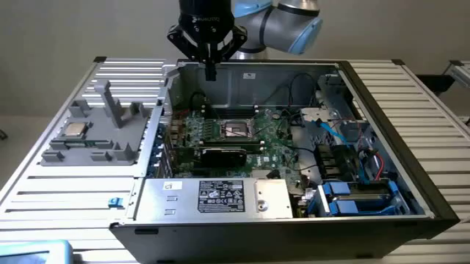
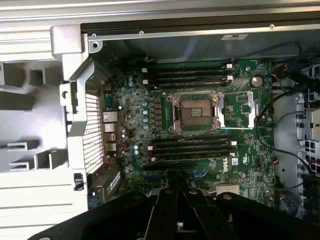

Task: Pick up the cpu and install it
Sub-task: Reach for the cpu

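The cpu (image 1: 74, 130), a small silver square chip, lies flat on the grey holder (image 1: 96, 148) at the exterior view's left, outside the open computer case (image 1: 382, 181). My gripper (image 1: 211, 70) hangs above the motherboard, well off from the cpu, its fingers shut together with nothing between them. In the wrist view the shut gripper (image 2: 180, 182) points down over the green motherboard (image 2: 130, 165). The dark square socket (image 2: 196, 111) sits open in the board's middle, seen also as the socket (image 1: 236, 130) in the exterior view.
A silver box with a white label (image 1: 220, 197) fills the case's near side. Blue drive carriers (image 1: 351, 199) and loose cables (image 1: 331, 132) crowd the exterior view's right. A black card (image 1: 224, 155) stands near the socket. Memory slots (image 2: 192, 147) flank it. A slatted white table (image 1: 422, 126) surrounds the case.
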